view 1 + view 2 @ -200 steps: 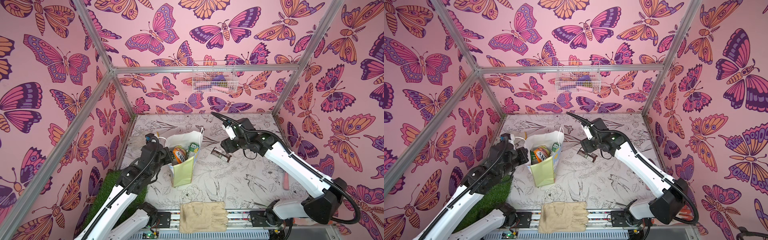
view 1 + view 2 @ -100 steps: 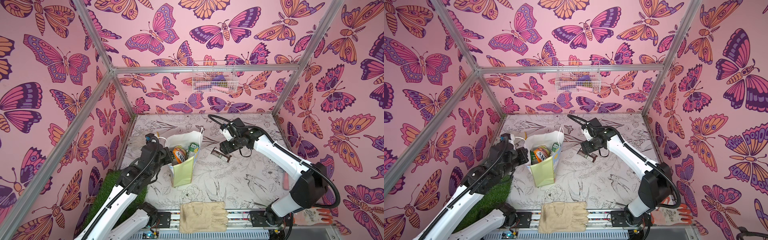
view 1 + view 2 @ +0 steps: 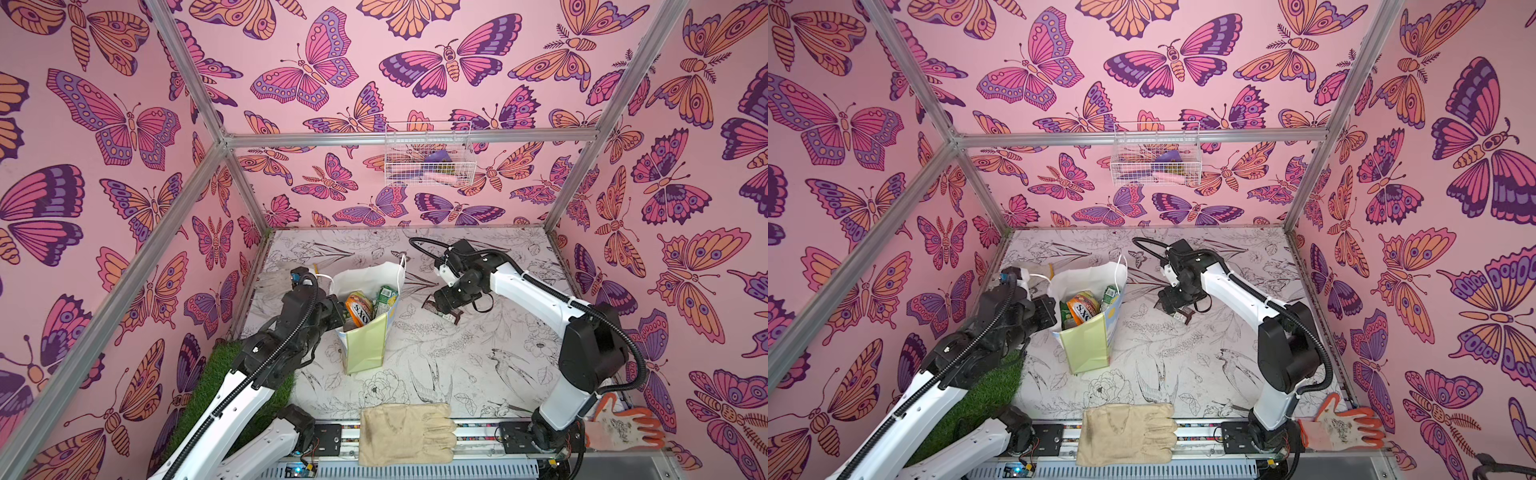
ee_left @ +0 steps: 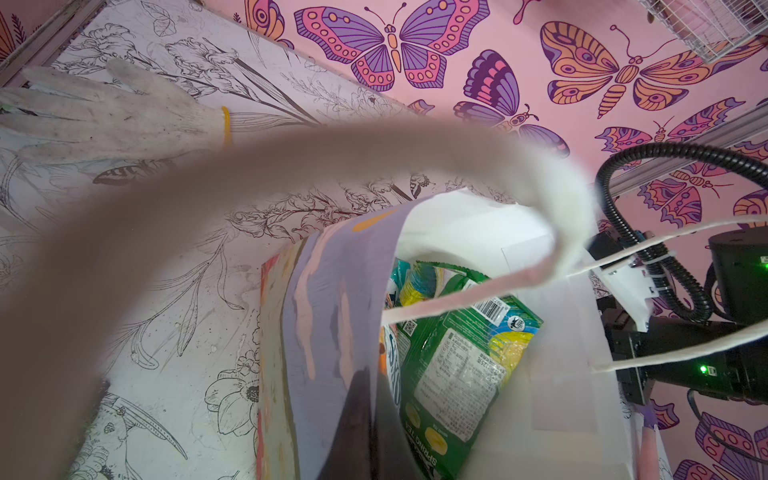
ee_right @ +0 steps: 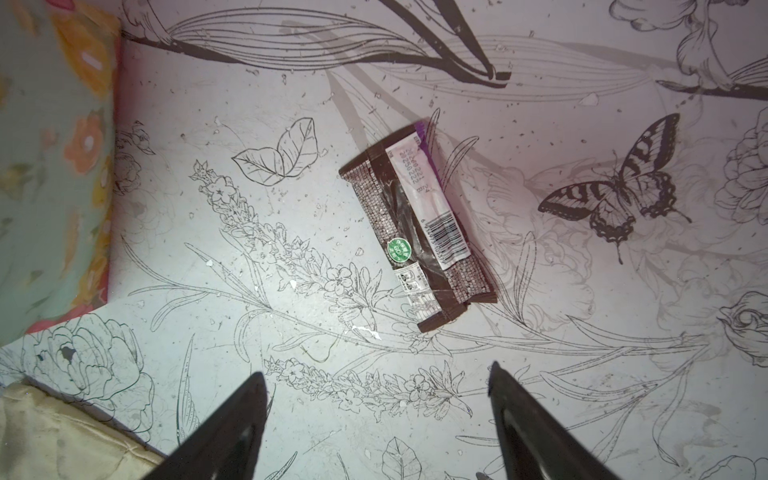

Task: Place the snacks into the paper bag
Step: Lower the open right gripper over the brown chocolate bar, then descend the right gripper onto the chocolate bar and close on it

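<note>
The paper bag (image 3: 365, 347) (image 3: 1088, 351) stands upright left of centre in both top views. Snacks lie inside it: an orange packet (image 3: 359, 308) and green packets (image 3: 386, 296) (image 4: 457, 365). My left gripper (image 3: 338, 311) (image 4: 365, 399) is shut on the bag's near wall at the rim. A dark brown bar (image 5: 419, 224) (image 3: 451, 318) lies flat on the table to the right of the bag. My right gripper (image 3: 445, 308) (image 5: 376, 370) hovers over it, open, with nothing between its fingers.
A beige glove (image 3: 405, 432) lies at the front edge and an orange-and-white glove (image 3: 623, 428) at the front right. A white knit glove (image 4: 116, 116) lies behind the bag. A white wire basket (image 3: 428, 160) hangs on the back wall. Green turf (image 3: 208, 386) covers the front left.
My right arm's elbow has swung towards the back while its gripper stayed over the brown bar, and its jaws have spread wider. The left arm and the bag have not moved.
</note>
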You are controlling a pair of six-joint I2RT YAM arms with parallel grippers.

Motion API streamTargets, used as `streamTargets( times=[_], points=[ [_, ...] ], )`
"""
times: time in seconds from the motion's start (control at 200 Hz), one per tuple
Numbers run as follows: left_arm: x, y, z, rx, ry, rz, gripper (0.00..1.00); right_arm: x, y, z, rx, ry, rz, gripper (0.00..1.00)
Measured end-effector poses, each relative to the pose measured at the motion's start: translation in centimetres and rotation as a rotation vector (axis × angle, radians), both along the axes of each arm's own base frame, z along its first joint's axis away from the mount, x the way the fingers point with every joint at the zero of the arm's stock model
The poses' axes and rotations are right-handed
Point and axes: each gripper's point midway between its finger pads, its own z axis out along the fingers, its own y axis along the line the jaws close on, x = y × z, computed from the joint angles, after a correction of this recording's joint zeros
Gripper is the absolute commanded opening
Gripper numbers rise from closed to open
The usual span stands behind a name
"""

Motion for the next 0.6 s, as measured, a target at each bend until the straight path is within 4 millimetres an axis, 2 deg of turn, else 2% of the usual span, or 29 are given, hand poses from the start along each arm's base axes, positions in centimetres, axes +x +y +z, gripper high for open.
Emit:
streamTargets(
  times=[0.185, 0.205, 0.215, 0.601],
  points=[
    [0.0, 0.0, 0.0, 0.001, 0.000, 0.002, 0.00, 0.6, -0.2, -1.2, -0.033, 0.008, 0.003, 0.88],
    [0.0, 0.0, 0.0, 0.001, 0.000, 0.002, 0.00, 0.6, -0.2, -1.4, -0.039, 0.010, 0.003, 0.98],
    [0.0, 0.0, 0.0, 0.001, 0.000, 0.002, 0.00, 0.6, -0.2, -1.4, -0.041, 0.011, 0.003, 1.00],
    [0.0, 0.1, 0.0, 0.004, -0.001, 0.001, 0.00, 1.7, -0.7, -3.2, -0.109, 0.016, 0.001, 0.99]
  ],
)
